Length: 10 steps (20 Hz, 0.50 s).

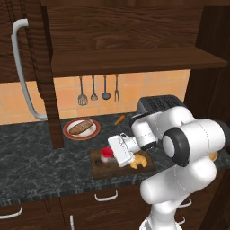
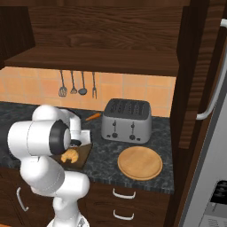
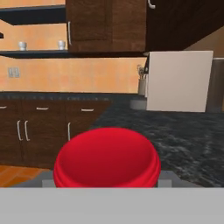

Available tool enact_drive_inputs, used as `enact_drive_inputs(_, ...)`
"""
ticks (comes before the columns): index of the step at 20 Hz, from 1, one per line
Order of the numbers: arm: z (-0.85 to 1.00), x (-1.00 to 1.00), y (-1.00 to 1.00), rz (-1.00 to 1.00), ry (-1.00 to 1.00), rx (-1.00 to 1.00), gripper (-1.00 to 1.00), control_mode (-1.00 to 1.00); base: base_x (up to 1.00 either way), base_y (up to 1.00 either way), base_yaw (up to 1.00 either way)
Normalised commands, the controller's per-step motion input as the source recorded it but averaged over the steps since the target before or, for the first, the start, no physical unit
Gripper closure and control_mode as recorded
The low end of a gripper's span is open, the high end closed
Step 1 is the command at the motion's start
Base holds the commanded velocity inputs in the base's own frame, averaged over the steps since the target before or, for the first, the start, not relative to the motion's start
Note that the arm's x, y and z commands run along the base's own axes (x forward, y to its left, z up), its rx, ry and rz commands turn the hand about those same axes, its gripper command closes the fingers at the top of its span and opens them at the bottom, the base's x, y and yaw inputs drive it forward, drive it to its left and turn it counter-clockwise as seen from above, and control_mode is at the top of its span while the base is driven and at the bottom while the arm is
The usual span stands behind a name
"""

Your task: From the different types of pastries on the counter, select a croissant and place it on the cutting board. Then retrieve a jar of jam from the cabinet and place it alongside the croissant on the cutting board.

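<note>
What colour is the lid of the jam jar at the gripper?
Bright red; the jar of jam shows its lid best in the hand view.

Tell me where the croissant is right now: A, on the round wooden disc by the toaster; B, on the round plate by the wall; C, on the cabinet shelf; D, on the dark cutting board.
D: the croissant lies on the dark cutting board, beside the red-lidded jar.

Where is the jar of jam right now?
In the left base view the jar of jam is over the cutting board, at the tool, left of the croissant.
</note>
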Motion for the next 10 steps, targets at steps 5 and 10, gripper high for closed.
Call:
enact_drive_inputs(5, -0.14, -0.02, 0.00, 0.00, 0.00, 0.00, 1.00, -1.00, 0.00, 0.00, 0.00)
enact_drive_inputs(10, -0.04, 0.03, 0.00, 0.00, -0.01, 0.00, -1.00, -1.00, 0.00, 0.00, 0.00)
